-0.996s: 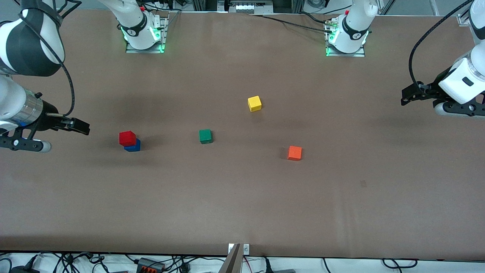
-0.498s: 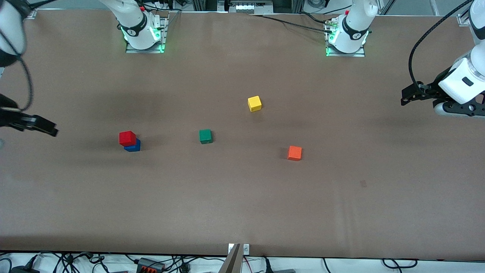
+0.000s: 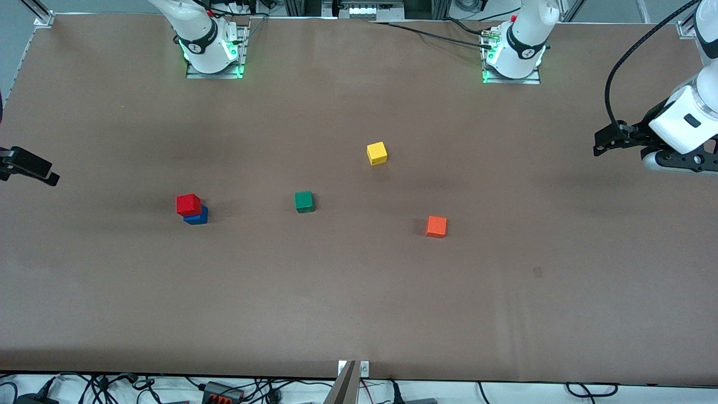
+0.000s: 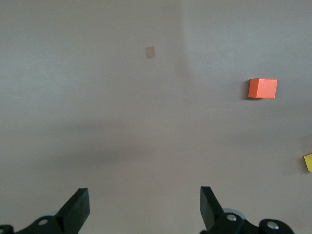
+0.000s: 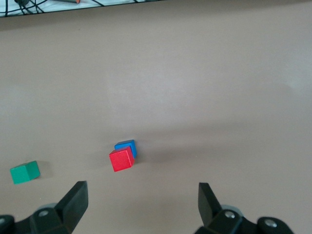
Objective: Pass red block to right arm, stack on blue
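The right arm's slim black two-finger gripper (image 5: pixel 141 204) hangs over the right arm's end of the brown table (image 3: pixel 359 292) with its jaws spread wide and nothing between them. The small bright red cube (image 3: pixel 188 204) sits on top of the small deep blue cube (image 3: pixel 197 216), slightly offset so one blue edge shows; the stack is well apart from those jaws, toward the table's middle. The left arm's black two-finger gripper (image 4: pixel 144 209) waits over the left arm's end, jaws likewise wide and empty. A small green cube (image 3: pixel 304 201), a yellow cube (image 3: pixel 377 153) and an orange cube (image 3: pixel 436 226) lie apart on the table.
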You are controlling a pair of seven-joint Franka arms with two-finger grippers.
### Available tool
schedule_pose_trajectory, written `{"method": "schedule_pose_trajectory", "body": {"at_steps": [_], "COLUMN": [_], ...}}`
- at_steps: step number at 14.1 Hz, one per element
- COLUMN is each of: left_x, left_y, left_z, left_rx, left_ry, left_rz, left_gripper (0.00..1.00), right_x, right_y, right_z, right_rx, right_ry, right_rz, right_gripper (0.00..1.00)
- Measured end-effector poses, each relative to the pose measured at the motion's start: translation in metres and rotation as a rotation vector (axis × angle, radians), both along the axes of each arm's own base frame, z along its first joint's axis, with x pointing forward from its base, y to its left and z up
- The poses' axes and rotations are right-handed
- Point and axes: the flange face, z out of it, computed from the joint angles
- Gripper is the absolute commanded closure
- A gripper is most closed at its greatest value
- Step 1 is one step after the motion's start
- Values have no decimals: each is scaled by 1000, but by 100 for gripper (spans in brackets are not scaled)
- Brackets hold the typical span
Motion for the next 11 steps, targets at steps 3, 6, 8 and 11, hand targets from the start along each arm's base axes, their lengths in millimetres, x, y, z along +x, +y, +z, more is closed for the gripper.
{"method": "schedule_pose_trajectory", "body": {"at_steps": [3,6,8,11], "left_x": [0,0,0,0], "left_y": [0,0,0,0], "left_z": [0,0,0,0], "left_rx": [0,0,0,0], "left_ry": [0,0,0,0], "left_rz": [0,0,0,0], "left_gripper": [0,0,0,0], "right_x": [-5,-17,-29,-53], "right_y": [0,1,5,7], "right_z": [-5,-15,-24,-32], "right_rx": [2,-24,-27,-26], "right_ry": [46,81,83,76], "right_rz": [3,10,16,18], "right_gripper": [0,0,0,0]}}
